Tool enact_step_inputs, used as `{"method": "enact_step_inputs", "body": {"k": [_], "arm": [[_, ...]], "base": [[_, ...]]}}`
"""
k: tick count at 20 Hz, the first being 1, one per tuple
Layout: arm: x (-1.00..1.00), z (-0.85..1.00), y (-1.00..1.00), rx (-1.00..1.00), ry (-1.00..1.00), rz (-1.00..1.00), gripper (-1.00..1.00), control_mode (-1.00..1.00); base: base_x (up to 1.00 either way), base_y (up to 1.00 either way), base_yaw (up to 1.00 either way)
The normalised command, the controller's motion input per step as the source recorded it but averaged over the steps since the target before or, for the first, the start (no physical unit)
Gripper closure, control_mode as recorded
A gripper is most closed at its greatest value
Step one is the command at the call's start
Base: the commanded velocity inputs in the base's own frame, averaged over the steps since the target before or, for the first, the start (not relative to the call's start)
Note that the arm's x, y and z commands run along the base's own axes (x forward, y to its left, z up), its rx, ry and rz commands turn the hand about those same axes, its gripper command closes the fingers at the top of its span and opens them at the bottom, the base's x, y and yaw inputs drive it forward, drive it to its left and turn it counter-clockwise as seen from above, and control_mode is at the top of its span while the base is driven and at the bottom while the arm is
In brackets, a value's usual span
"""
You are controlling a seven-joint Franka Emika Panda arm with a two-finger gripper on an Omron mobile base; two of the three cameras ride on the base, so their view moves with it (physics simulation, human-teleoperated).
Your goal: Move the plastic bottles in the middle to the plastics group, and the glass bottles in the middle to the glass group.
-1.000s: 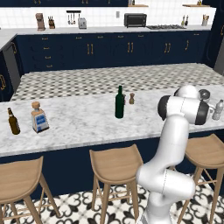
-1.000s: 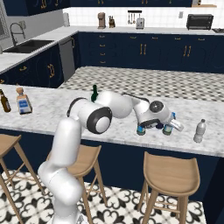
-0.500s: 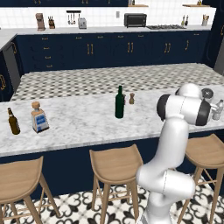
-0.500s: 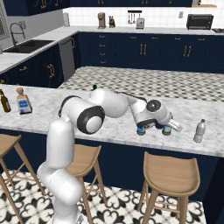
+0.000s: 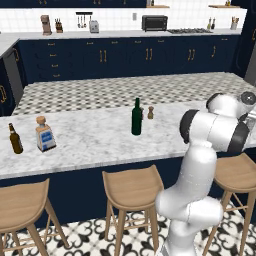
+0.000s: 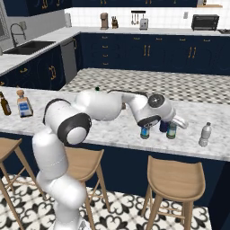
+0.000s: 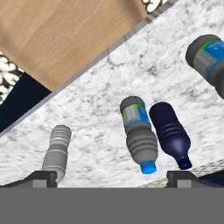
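Blue-labelled clear plastic bottles (image 7: pixel 140 131) are set beside the dark-blue plastic bottle (image 7: pixel 171 133) near the counter's (image 7: pixel 100 100) front edge; the gripper (image 7: pixel 111 177) is spread wide, holding nothing.

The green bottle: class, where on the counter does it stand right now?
In the left base view the green bottle stands mid-counter, just left of a small brown shaker, far right of the brown bottle.

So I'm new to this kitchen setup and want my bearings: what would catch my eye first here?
The big white arm bends low over the marble counter, its open gripper above a cluster of small bottles near the right end: two blue-labelled water bottles, a dark-blue bottle and a greyish clear bottle a little apart. A tall green wine bottle stands mid-counter beside a small brown shaker. At the far left stand a brown beer bottle and a square clear bottle.
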Motion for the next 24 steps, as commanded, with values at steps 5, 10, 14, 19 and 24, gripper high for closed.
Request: {"method": "enact_step_inputs", "body": {"k": [5,10,14,19,24], "arm": [[-0.65,0.6,0.23,-0.46,-0.02,0.26,-1.0,-1.0],[-0.75,0.44,0.29,-0.85,-0.12,0.38,-1.0,-1.0],[-0.66,0.44,0.31,-1.0,0.0,0.46,-1.0,-1.0],[-0.51,0.38,0.33,-1.0,0.05,0.45,-1.0,-1.0],[-0.38,0.46,0.36,-0.99,0.28,0.34,-1.0,-1.0]], "base": [[0.0,0.0,0.0],[0.0,0.0,0.0],[0.0,0.0,0.0],[0.0,0.0,0.0],[0.0,0.0,0.0]]}}
